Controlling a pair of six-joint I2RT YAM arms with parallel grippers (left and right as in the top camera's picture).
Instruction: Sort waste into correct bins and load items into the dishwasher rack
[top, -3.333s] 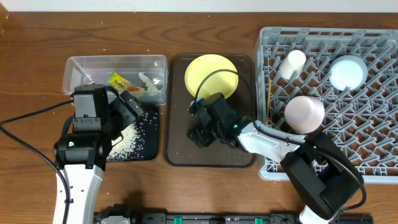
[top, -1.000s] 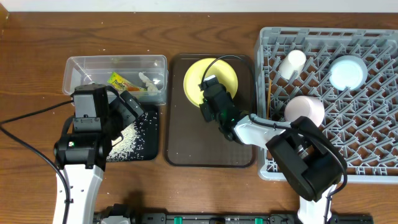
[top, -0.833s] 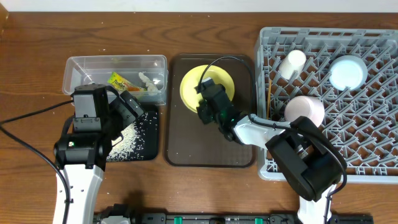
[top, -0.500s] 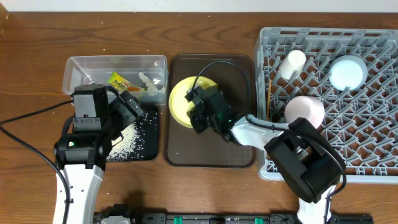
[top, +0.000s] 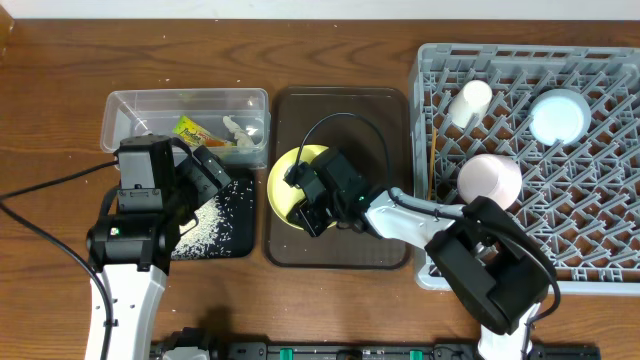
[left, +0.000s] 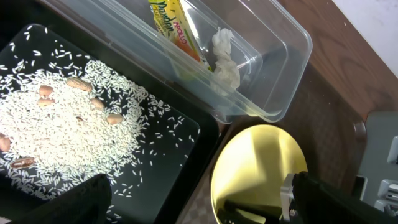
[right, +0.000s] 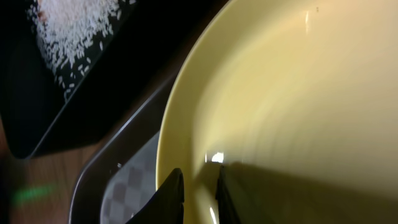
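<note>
My right gripper (top: 315, 200) is part open over the inside of the round yellow plate (top: 283, 180), which is tilted over the left side of the brown serving tray (top: 340, 250). In the right wrist view the two fingers (right: 199, 193) are over the plate's inside. My left gripper (top: 205, 170) is open and empty above the black tray (top: 215, 235) of rice crumbs (left: 68, 130). The clear tub (top: 185, 95) holds the wrapper (left: 174, 25) and the tissue (left: 227, 59). The plate also shows in the left wrist view (left: 261, 162).
The grey rack (top: 530, 240) at the right holds the pink bowl (top: 490, 180), the white cup (top: 470, 102), the light blue bowl (top: 558, 115) and the chopsticks (top: 433, 165). The black tray's corner shows in the right wrist view (right: 74, 37).
My right gripper has pushed the yellow plate from the back of the brown tray to the front left. The left arm has not moved.
</note>
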